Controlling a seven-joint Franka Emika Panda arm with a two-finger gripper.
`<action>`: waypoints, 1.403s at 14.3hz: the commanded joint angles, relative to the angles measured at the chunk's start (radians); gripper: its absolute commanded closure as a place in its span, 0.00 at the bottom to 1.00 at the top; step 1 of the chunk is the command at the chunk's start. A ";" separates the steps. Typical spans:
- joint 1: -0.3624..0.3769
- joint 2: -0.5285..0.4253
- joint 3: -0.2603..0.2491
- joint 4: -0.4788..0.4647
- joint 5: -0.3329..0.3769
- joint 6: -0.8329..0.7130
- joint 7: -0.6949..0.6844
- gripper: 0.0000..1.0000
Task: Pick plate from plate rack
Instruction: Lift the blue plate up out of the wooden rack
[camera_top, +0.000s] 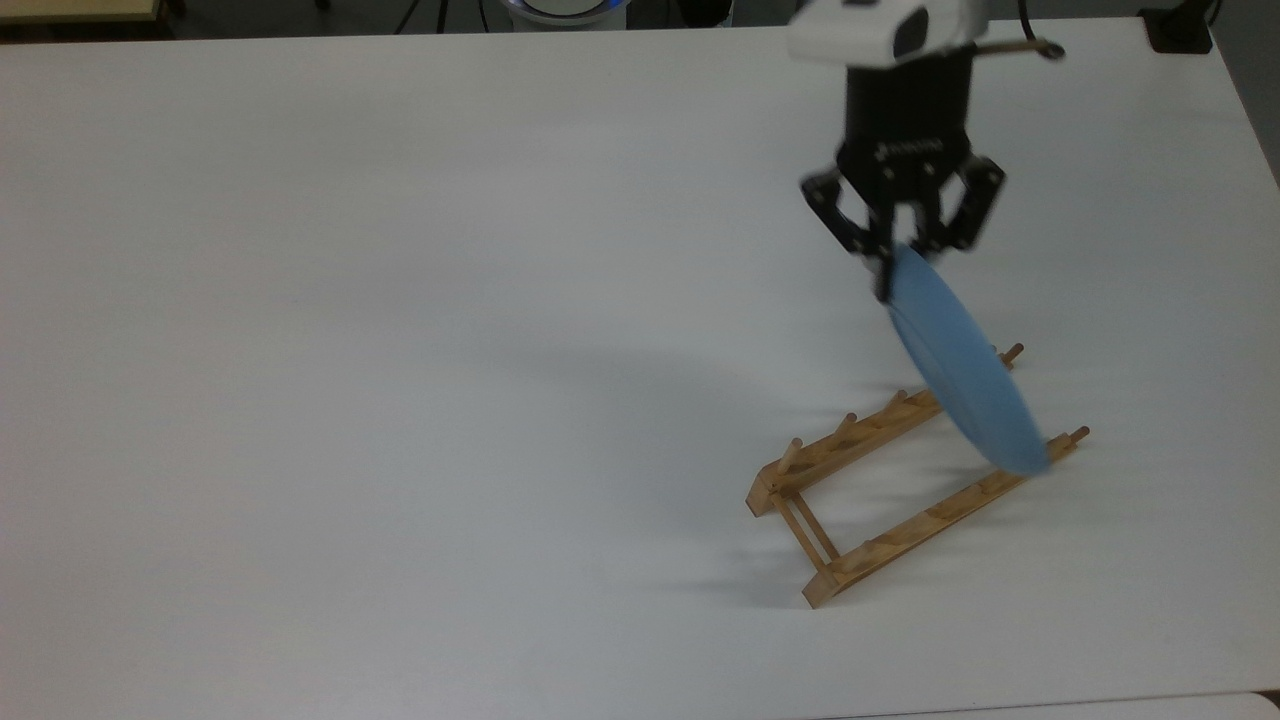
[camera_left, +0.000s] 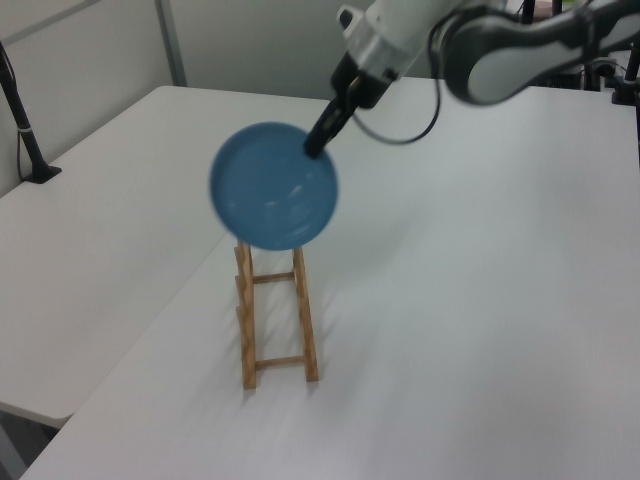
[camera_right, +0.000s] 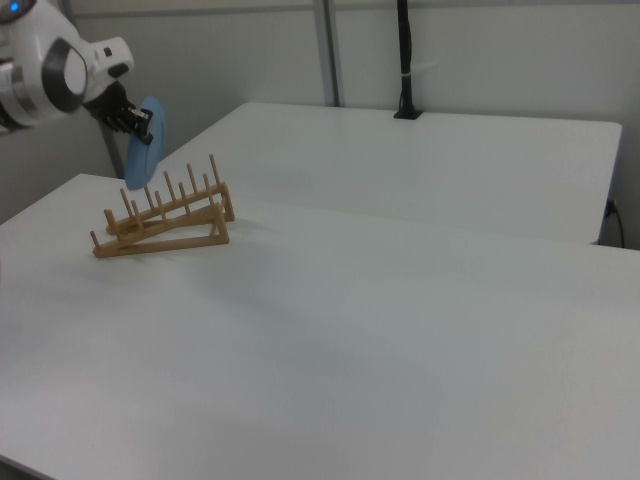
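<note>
The light-blue plate (camera_top: 955, 365) (camera_left: 272, 187) (camera_right: 146, 145) hangs in the air above the far end of the wooden plate rack (camera_top: 890, 480) (camera_left: 272, 320) (camera_right: 165, 220), clear of the pegs. My gripper (camera_top: 890, 270) (camera_left: 318, 145) (camera_right: 140, 120) is shut on the plate's upper rim, with one finger on each face. In the top view the plate shows nearly edge-on and tilted; in the left view its round face is toward the camera. The rack lies flat on the white table, holding nothing.
A white table (camera_top: 400, 350) carries the rack. A second white table (camera_right: 450, 160) stands beyond a gap in the right view, with a black pole (camera_right: 405, 60) at its far side. The same black pole (camera_left: 20, 120) stands at the left view's left.
</note>
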 joint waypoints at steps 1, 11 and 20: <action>-0.072 -0.154 0.011 -0.047 0.114 -0.310 -0.225 1.00; -0.508 -0.231 -0.009 -0.084 0.307 -0.779 -0.862 1.00; -0.658 -0.119 -0.041 -0.265 0.305 -0.590 -1.004 1.00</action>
